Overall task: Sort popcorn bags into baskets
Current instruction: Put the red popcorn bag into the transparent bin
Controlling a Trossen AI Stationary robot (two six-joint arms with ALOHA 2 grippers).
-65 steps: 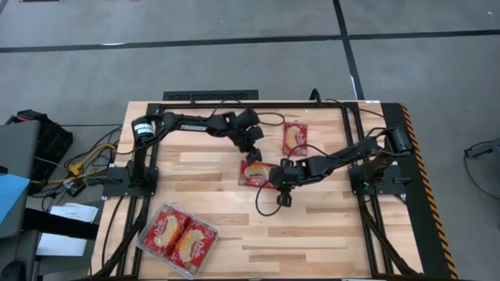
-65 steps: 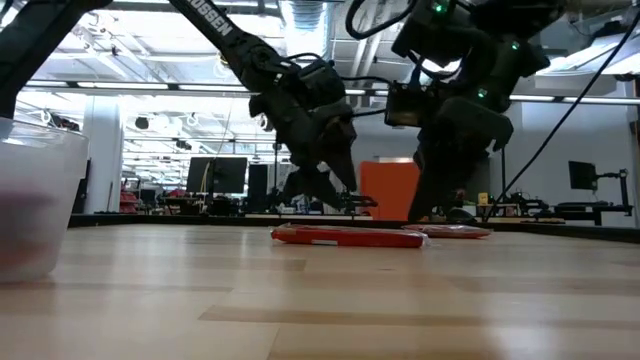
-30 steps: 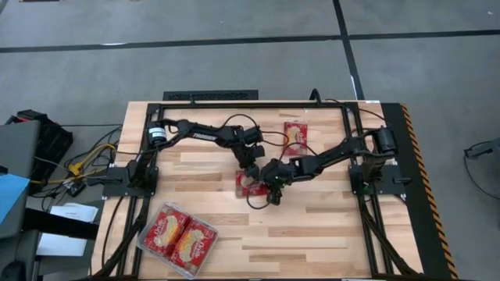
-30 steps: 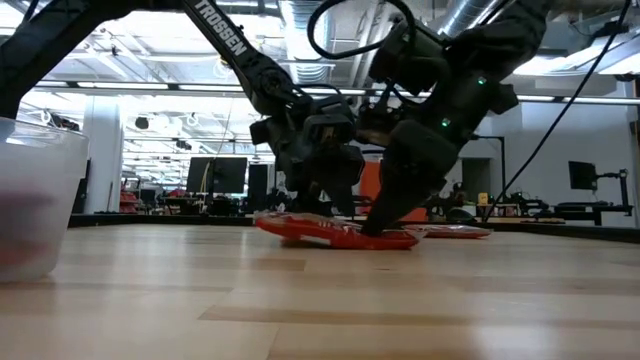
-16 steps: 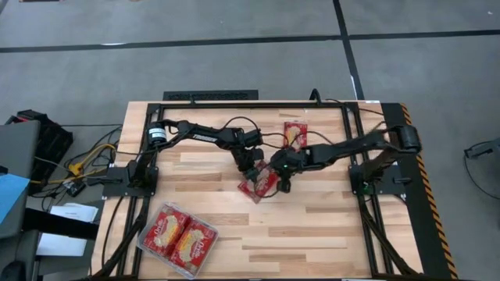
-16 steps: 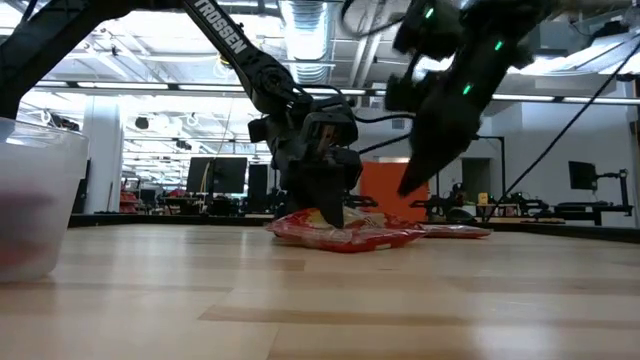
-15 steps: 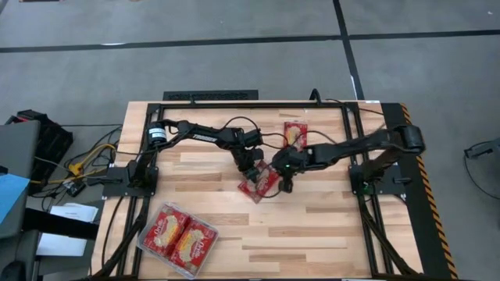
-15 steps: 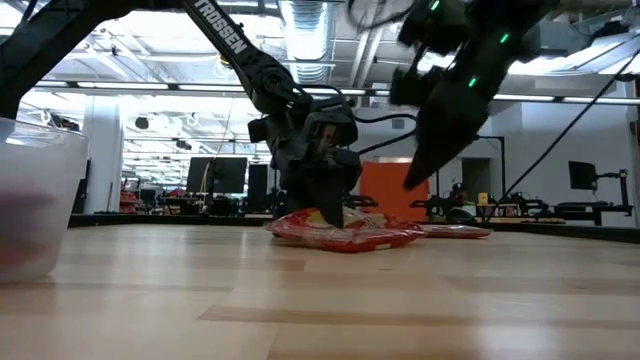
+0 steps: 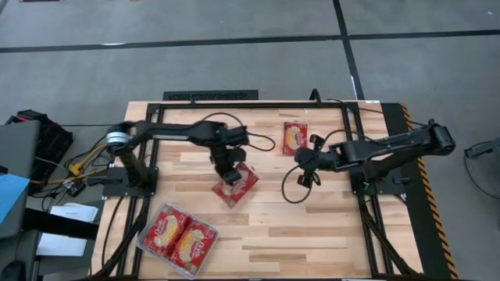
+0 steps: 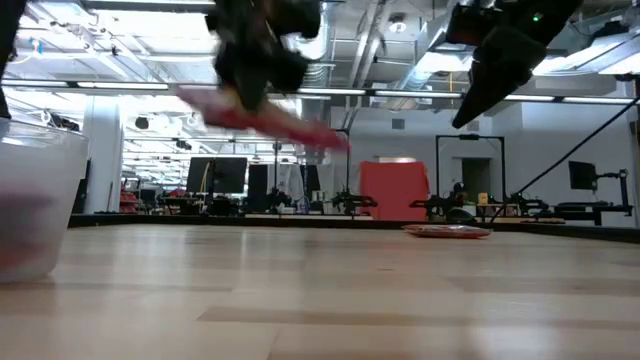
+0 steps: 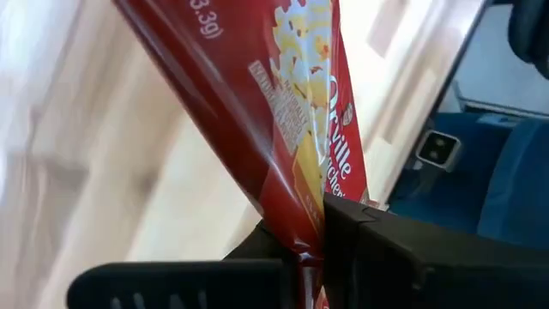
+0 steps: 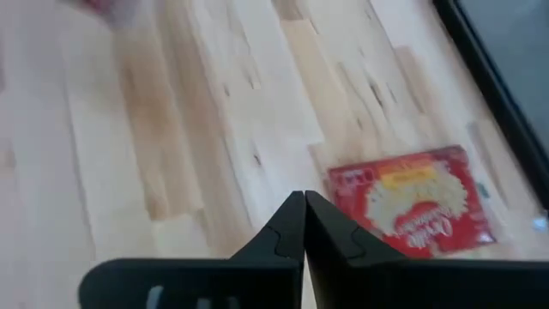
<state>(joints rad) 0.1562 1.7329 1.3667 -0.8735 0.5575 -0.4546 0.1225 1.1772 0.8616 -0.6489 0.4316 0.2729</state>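
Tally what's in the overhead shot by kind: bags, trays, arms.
Popcorn bags: 4. One held in the left tool, lifted above the table; one loose bag at the far side; two in the tray.
Clear tray: 1.
Arms: 2; the right tool holds nothing.
Total: 7.

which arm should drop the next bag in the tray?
Left. The left gripper already grips a popcorn bag lifted off the table, nearer the tray. The right gripper is shut, empty, raised near the other loose bag.
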